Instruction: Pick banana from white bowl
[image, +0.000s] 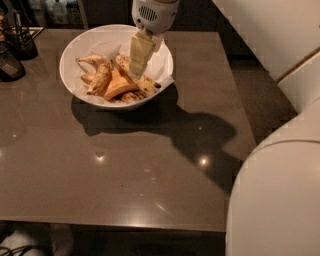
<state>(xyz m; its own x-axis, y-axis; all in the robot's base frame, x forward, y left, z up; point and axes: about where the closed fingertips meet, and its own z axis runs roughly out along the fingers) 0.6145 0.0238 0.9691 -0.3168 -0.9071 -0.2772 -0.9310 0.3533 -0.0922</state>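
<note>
Boy: Where is the gripper (137, 70) hanging?
Girl: It is hanging over the white bowl (67, 60), on the bowl's one o'clock side. Its tip is pointing down right at the long spotty banana (149, 82).
Boy: Is it holding the banana?
Girl: I cannot tell if it is gripping or loose.
Boy: Where is the banana lying?
Girl: It is lying in the bowl on the crinkly paper (159, 62), going from the middle out to four o'clock. An orange banana (117, 89) is lying beside it at six o'clock. Small bananas (99, 77) are lying at nine o'clock.
Boy: And the bowl?
Girl: It is sitting on the brown table (125, 170), up at eleven o'clock.
</note>
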